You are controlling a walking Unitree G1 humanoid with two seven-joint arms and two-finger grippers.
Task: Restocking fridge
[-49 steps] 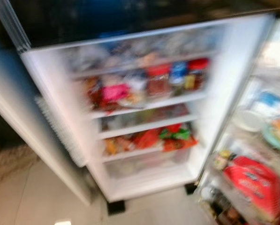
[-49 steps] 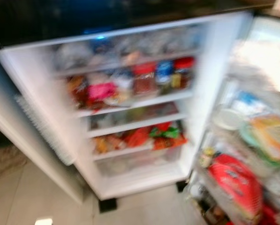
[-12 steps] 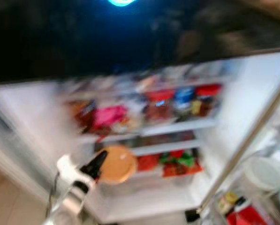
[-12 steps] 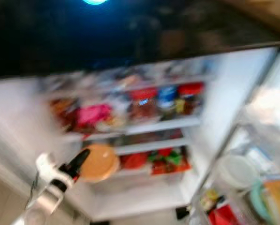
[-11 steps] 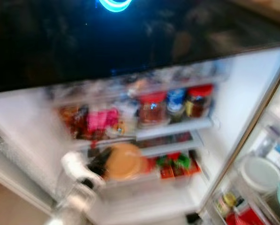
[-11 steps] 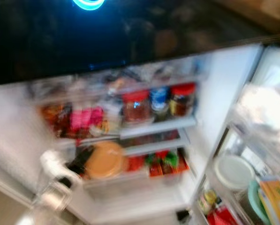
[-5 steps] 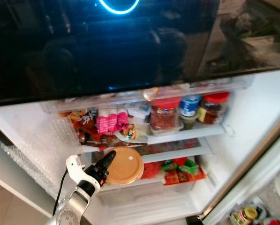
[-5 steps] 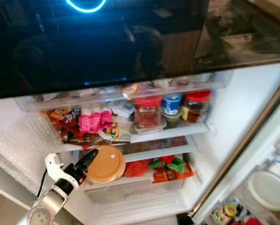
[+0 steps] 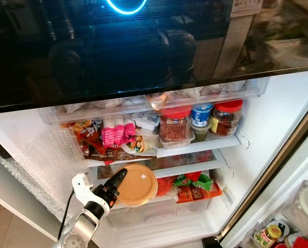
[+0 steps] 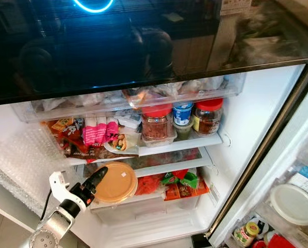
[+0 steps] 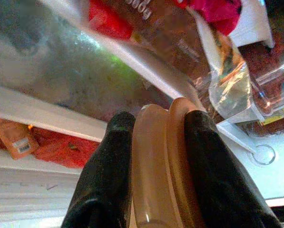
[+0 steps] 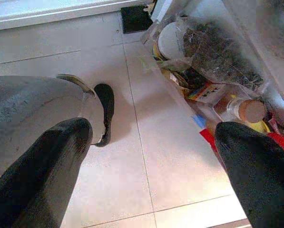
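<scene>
My left gripper (image 9: 114, 187) holds a flat, round tan container (image 9: 137, 185) at the front edge of a lower fridge shelf (image 9: 166, 198).

I see its smooth plastic lid edge-on in the left wrist view, one black finger (image 11: 106, 175) pressed on each face. Just beside it on that shelf lie crinkly red and green packets (image 9: 195, 187). On the shelf above, red-lidded jars (image 9: 175, 125) stand towards the right end beside a blue-lidded tub (image 9: 200, 114), with pink and brown wrappers (image 9: 104, 137) at the left end. Bubble wrap (image 9: 40, 165) lines the fridge's left wall. My right gripper (image 12: 151, 166) hangs spread wide over pale floor tiles (image 12: 132, 156), near a low fridge bin of bags and jars (image 12: 218, 80).
</scene>
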